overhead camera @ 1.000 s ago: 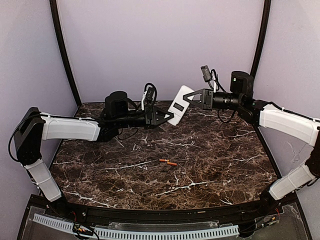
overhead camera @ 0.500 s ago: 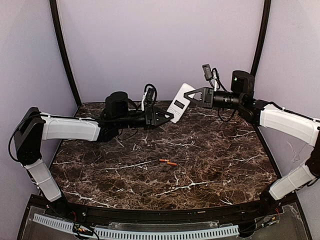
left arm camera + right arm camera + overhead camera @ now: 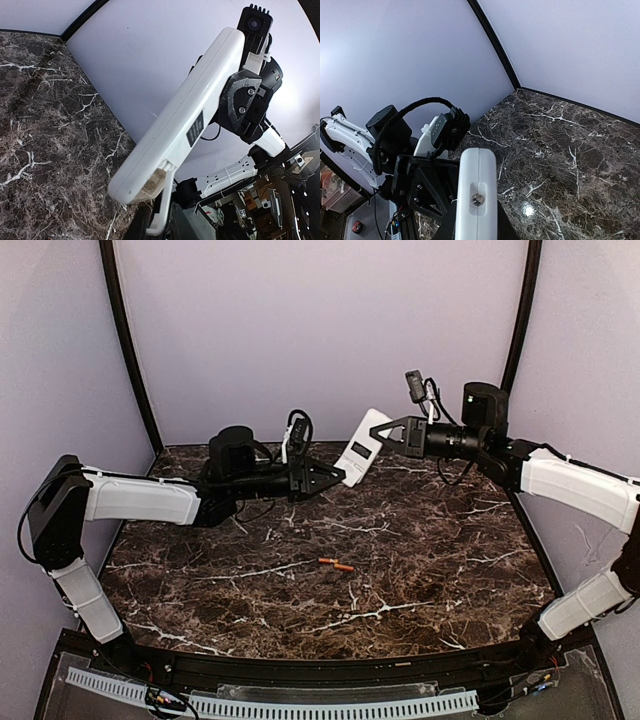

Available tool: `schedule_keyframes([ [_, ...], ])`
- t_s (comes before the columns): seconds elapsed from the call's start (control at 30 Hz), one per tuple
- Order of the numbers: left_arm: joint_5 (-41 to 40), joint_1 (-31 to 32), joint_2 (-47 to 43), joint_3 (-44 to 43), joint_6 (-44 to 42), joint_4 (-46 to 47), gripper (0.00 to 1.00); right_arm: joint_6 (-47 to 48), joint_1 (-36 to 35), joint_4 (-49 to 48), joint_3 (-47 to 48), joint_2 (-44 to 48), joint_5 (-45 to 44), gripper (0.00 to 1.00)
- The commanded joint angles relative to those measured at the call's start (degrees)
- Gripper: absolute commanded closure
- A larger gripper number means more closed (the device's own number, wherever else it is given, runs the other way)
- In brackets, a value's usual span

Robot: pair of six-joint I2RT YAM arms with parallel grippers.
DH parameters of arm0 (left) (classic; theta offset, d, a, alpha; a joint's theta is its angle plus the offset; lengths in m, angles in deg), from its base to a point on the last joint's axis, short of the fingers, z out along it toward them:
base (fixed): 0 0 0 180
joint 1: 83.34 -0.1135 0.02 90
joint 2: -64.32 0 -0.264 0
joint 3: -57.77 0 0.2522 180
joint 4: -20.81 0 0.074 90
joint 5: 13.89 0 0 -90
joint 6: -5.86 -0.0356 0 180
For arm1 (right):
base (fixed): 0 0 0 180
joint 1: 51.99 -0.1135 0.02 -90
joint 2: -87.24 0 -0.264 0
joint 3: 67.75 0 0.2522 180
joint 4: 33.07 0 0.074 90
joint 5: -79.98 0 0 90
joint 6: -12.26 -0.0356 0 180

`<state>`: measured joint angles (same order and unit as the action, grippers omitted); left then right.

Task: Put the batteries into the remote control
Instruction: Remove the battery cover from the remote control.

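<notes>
Holding: I am gripping the upper end of the remote control (image 3: 361, 447) with my right fingers (image 3: 381, 436), which are pressing in on its two broad faces.
Remote control: it is hanging tilted in the air above the far part of the table (image 3: 440, 540), between my two arms, and is touching nothing below. Its plain white back with a small dark label is showing.
Lower end: a small opening is showing at the bottom end in my left wrist view. A thin white piece is hanging down beside it.
Left fingers (image 3: 333, 473): I am reaching them up to the remote control's lower end, touching it or just beside it. I cannot tell whether they are gripping anything.
Batteries (image 3: 336, 564): the two are lying close together near the middle of the table, well apart from the remote control and from both sets of fingers.
</notes>
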<state>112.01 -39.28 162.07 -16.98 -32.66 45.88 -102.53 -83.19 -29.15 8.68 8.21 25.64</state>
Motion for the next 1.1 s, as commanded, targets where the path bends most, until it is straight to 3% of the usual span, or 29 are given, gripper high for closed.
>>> schedule_keyframes([
  [0.0,1.3,0.2,-1.1,1.0,0.9,4.0,0.86,1.0,0.3,-0.8,1.0,1.3,-1.3,1.00],
  [0.4,1.6,0.0,-4.4,3.7,-0.5,5.4,0.99,-2.5,5.3,-0.2,-1.0,3.2,-2.2,1.00],
  [0.47,0.7,-0.4,-6.1,4.0,-3.6,0.8,1.00,-3.5,7.2,0.1,-2.1,3.7,-1.6,1.00],
  [0.53,-2.2,-0.9,-8.0,3.4,-9.0,-8.8,1.00,-4.4,9.0,0.1,-3.4,4.4,-0.2,1.00],
  [0.57,-4.0,-0.9,-8.6,2.0,-14.5,-18.0,1.00,-4.7,9.6,0.1,-4.1,4.7,0.3,1.00],
  [0.7,-19.0,-1.0,-10.8,-2.7,-27.9,-42.4,1.00,-4.7,10.6,0.4,-5.8,5.8,1.7,1.00],
  [0.77,-23.2,-1.1,-11.3,-2.5,-29.7,-46.4,1.00,-4.7,10.8,0.5,-6.4,5.9,2.7,1.00],
  [0.87,-17.7,-2.7,-11.5,1.5,-27.2,-43.7,1.00,-4.6,10.9,0.4,-7.1,5.8,3.6,1.00],
  [0.97,-9.6,-5.2,-10.8,6.3,-21.9,-34.1,1.00,-4.5,10.9,0.5,-7.5,5.9,4.1,1.00],
  [1.07,-7.9,-6.5,-9.6,9.4,-18.5,-29.8,1.00,-4.5,10.9,0.5,-7.6,6.1,4.4,1.00],
])
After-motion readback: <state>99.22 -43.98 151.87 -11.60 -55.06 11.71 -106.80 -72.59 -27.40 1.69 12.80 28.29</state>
